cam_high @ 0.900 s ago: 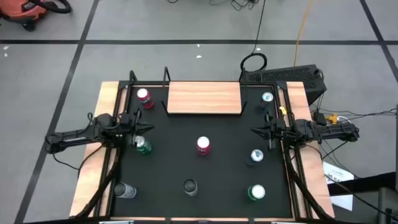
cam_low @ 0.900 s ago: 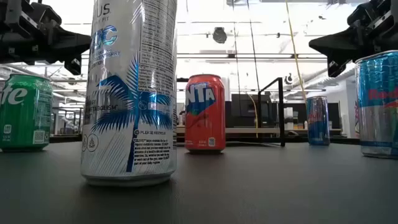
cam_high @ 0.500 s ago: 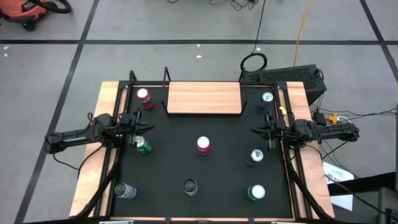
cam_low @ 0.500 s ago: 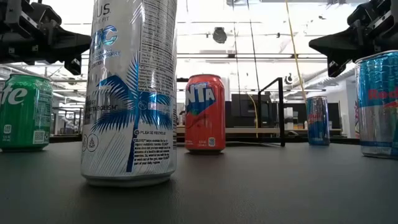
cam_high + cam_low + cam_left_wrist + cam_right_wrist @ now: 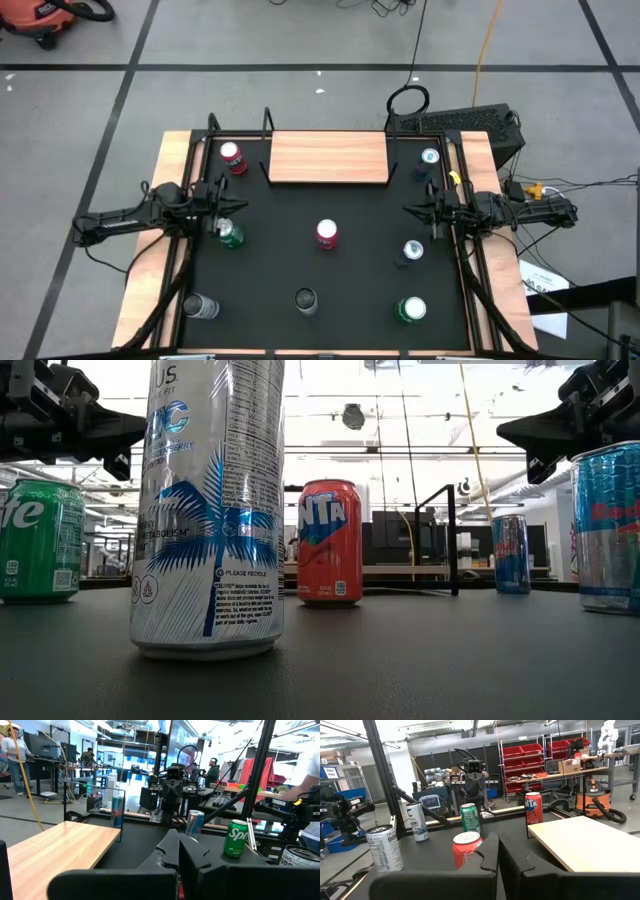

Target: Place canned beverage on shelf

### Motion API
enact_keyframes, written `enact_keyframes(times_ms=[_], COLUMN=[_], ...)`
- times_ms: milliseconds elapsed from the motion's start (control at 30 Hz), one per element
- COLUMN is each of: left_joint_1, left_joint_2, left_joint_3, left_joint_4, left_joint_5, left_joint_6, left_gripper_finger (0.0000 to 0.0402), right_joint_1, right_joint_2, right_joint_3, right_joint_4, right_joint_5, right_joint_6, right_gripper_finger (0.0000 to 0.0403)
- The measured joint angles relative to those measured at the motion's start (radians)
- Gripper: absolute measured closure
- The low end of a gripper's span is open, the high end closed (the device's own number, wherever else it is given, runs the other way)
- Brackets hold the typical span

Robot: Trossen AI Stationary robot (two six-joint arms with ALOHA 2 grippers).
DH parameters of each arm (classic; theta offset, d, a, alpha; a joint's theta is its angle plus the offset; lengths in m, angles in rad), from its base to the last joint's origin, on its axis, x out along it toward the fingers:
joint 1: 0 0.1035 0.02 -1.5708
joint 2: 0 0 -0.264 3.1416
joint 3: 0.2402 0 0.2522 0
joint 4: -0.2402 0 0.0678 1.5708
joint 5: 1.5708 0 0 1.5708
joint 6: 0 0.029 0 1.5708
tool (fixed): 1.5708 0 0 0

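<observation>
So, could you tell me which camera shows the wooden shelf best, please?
The high view: the whole shelf shows from above, with no can on it. Both wrist views catch only part of its board, and the low view shows just its thin edge behind the cans.

Overhead, table-level and two facing wrist views, tabletop (image 5: 280, 250) shared

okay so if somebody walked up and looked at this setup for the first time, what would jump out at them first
Probably the bare light-wood shelf at the far edge of the black table, with nothing on it. Then the cans standing upright all around it, above all the red can alone in the middle. The left hand and right hand hang shut at the two sides, holding nothing.
</observation>
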Motion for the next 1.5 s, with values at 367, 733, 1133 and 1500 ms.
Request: enact_keyframes(times_ms=[367,733,1133,1500], left_joint_1=[0.000,0.000,0.006,0.006], left_joint_2=[0.000,0.000,0.000,0.000], left_joint_3=[0.000,0.000,0.000,0.000], left_joint_4=[0.000,0.000,0.007,0.009], left_joint_5=[0.000,0.000,-0.076,-0.128], left_joint_6=[0.000,0.000,0.066,0.315], left_gripper_finger=[0.0402,0.0402,0.0402,0.0402], right_joint_1=[0.000,0.000,0.000,0.000], right_joint_2=[0.000,0.000,0.003,0.003], right_joint_3=[0.000,0.000,0.000,0.000], right_joint_4=[0.000,0.000,0.028,0.074], right_joint_5=[0.000,0.000,0.057,0.110], right_joint_6=[0.000,0.000,0.081,0.230], right_gripper_finger=[0.0403,0.0403,0.0403,0.0403])
